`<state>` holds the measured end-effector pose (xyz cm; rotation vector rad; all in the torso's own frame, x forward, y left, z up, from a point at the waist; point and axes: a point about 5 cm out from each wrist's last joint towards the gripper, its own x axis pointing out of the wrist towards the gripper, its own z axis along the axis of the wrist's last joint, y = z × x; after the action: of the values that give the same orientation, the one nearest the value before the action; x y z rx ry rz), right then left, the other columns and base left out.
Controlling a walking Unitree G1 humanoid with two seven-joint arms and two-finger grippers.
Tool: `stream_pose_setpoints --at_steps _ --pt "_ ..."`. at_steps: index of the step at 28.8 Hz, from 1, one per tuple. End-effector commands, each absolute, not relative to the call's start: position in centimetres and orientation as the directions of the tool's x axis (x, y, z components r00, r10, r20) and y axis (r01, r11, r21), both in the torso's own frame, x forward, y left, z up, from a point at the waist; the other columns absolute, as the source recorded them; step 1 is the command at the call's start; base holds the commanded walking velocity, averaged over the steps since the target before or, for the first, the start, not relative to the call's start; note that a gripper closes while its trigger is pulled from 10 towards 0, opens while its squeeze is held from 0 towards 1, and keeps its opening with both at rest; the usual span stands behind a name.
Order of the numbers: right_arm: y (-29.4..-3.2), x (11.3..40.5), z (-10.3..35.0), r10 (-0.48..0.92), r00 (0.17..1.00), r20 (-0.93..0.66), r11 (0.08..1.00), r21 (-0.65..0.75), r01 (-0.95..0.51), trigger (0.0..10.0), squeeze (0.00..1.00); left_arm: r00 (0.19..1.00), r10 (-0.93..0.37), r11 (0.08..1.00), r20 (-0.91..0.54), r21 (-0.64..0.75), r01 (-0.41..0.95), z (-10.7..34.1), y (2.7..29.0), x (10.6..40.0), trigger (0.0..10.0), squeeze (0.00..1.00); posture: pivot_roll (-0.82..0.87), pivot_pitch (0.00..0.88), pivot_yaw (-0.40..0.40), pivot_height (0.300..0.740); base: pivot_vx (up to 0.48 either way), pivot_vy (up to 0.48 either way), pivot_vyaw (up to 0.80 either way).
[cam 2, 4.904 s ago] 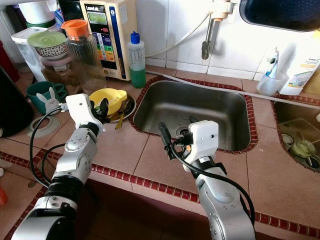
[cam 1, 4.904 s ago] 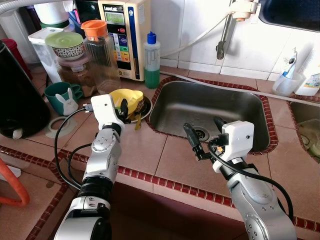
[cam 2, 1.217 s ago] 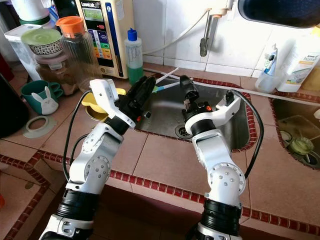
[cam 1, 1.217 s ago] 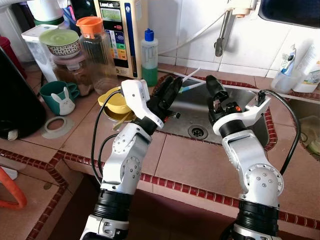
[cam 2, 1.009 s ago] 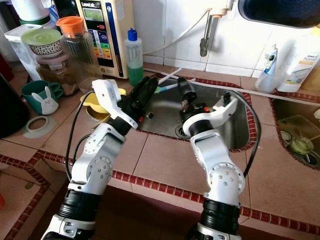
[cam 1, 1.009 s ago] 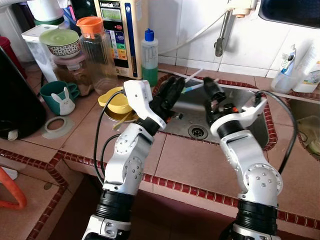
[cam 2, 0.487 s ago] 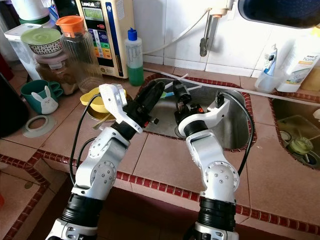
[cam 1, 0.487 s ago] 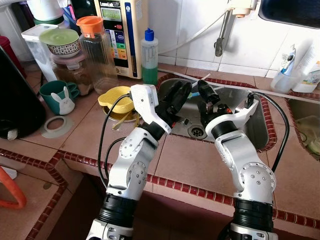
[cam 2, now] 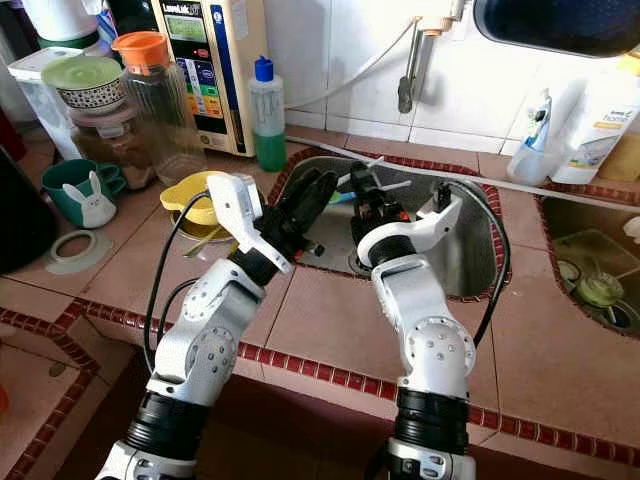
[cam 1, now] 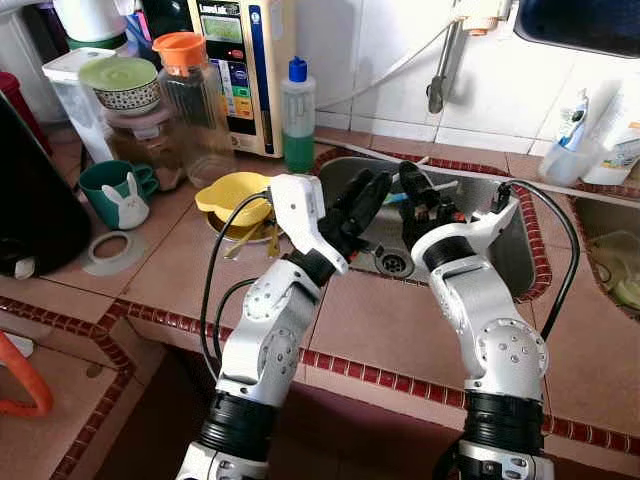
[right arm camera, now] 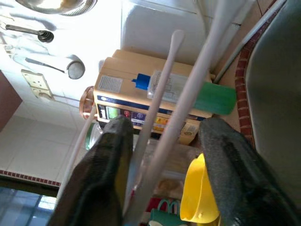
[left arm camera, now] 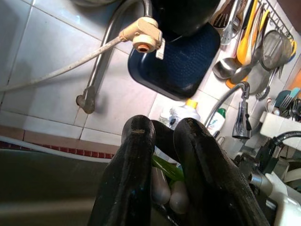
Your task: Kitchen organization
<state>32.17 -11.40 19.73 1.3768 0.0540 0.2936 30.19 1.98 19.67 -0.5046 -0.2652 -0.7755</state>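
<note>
Handover is the step in hand, by judgement: the left pincer [cam 1: 362,197] grips a bundle of white sticks [cam 1: 432,187] above the sink [cam 1: 520,262], at 12 o'clock from the robot. The right pincer [cam 1: 415,192] stands spread around the same sticks, fingers [right arm camera: 110,155] apart. Next move likely calls for the right pincer to close before the left releases. Sink rim lies just below; the faucet [cam 1: 440,62] stands behind at 1 o'clock. The yellow bowl [cam 1: 232,193] at 10 o'clock sits on the tabletop [cam 1: 180,265], near the left arm.
</note>
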Motion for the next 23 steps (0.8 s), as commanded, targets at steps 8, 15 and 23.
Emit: stream_pose_setpoints --at_steps 8,15,23 --pt "-8.28 32.64 21.96 0.283 0.938 0.200 0.062 0.972 -0.226 0.0 0.00 0.670 -0.598 0.588 0.439 -0.328 0.739 20.32 1.49 29.81 10.0 0.00 0.00 0.000 -0.005 0.740 0.000 0.000 0.00" --pt "-8.45 32.68 21.96 0.270 0.943 0.193 0.071 0.973 -0.220 0.0 0.00 0.669 -0.602 0.589 0.435 -0.324 0.740 20.22 1.37 29.79 10.0 0.00 -0.01 0.000 -0.001 0.740 0.000 0.000 0.00" --pt "-8.58 32.70 21.93 0.261 0.947 0.186 0.080 0.974 -0.213 0.0 0.00 0.664 -0.610 0.586 0.433 -0.317 0.745 20.10 1.34 29.70 10.0 0.00 -0.01 0.000 -0.003 0.740 0.000 0.000 0.00"
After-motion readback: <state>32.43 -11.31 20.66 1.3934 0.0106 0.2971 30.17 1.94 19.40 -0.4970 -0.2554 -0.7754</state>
